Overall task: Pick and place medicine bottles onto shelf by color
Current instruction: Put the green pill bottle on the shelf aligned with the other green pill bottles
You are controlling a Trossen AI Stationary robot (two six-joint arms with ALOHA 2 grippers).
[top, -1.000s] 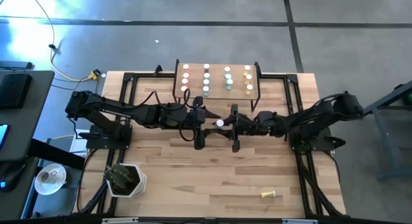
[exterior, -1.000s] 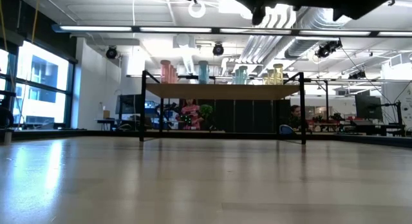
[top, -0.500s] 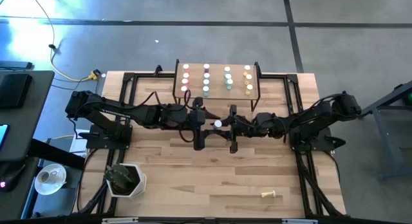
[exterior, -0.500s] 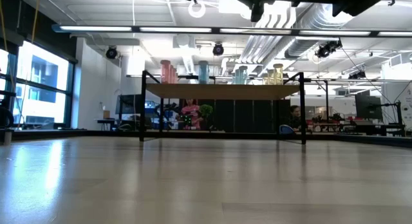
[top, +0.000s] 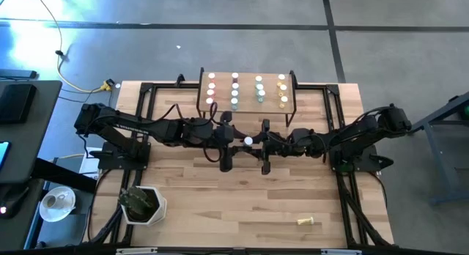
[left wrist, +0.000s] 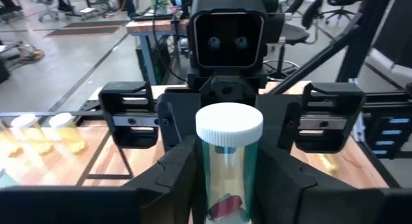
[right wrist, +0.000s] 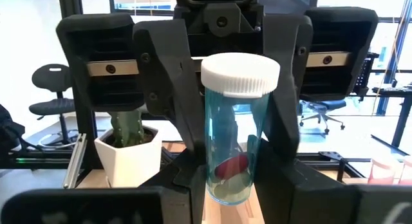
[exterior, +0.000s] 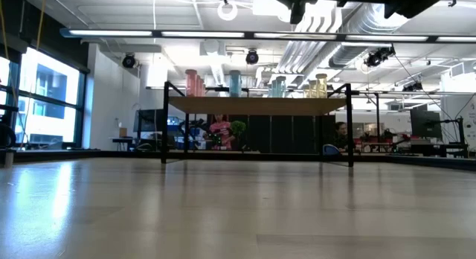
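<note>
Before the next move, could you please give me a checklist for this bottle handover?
1. Bottle upright with its cap on: ok.
2. Right end effector shut on the bottle: ok.
3. Left end effector shut on it too, fingers against both sides: not yet, still closing.
4. Bottle held above the tabletop, touching nothing below: ok.
5. Body colour for choosing the shelf column: cannot tell; blue in one wrist view, greenish in the other.

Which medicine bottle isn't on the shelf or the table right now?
The white-capped bottle held in the air between the left hand and the right hand, above mid-table. The others stand in rows on the shelf, except one yellow bottle lying on the table.
</note>
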